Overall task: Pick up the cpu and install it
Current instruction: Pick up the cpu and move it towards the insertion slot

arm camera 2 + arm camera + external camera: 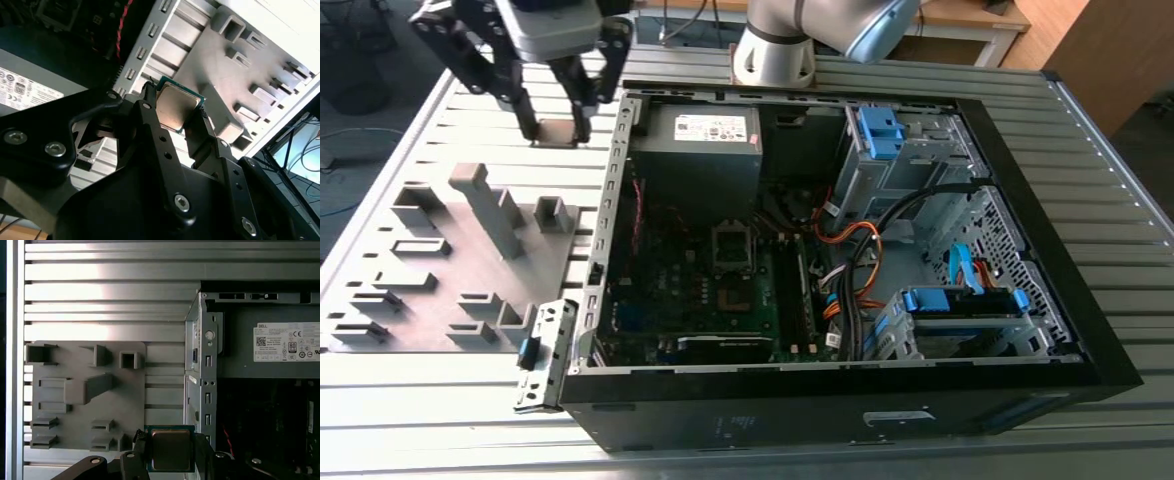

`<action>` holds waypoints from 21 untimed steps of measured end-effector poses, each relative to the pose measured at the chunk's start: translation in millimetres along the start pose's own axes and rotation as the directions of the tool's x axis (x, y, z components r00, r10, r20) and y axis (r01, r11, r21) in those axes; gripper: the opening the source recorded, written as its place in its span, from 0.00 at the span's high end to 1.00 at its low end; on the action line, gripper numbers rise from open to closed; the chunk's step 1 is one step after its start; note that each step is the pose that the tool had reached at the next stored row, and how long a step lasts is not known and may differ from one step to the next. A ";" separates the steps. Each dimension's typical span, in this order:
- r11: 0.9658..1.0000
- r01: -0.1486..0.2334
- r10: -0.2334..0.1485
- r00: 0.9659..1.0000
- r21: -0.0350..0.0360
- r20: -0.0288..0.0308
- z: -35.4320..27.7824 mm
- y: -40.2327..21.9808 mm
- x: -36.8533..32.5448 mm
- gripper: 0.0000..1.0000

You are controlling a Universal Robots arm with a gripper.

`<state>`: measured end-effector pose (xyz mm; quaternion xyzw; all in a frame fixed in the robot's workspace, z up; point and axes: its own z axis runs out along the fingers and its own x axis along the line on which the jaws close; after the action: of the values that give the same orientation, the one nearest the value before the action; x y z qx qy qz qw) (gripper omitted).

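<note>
Exterior view: the pincer (555,134) hangs at about eleven o'clock, closed on the cpu (558,130), which is held clear above the slatted bench (454,420). The open computer case (854,412) lies at the centre, with its power supply (700,140) at twelve o'clock inside. The socket (731,245) on the board is well apart from the cpu, toward four o'clock of it. A grey fixture plate (447,290) lies at nine o'clock, just beside the case.

Second wrist view: the black fingers (150,125) clamp opposite edges of the cpu (175,107), its metal lid facing the camera and green edge showing.

First wrist view: the gripped cpu (171,450) hangs over the bench between the fixture plate (130,400) and the case wall (202,365).
</note>
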<state>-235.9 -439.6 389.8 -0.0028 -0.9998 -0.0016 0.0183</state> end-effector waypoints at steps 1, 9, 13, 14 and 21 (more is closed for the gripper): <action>1.000 0.000 0.000 1.000 0.000 -0.001 -0.2 0.0 -4.9 0.53; 1.000 0.000 0.000 1.000 0.000 -0.006 -1.5 0.2 -41.1 0.53; 1.000 0.000 0.000 1.000 0.000 -0.008 -2.1 0.3 -59.2 0.53; 1.000 0.000 0.000 1.000 0.000 -0.009 -2.3 0.3 -63.8 0.53; 1.000 0.000 0.000 1.000 0.000 -0.013 -3.5 0.5 -95.4 0.53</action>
<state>-140.4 -439.6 389.8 -0.0028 -0.9997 -0.0015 0.0250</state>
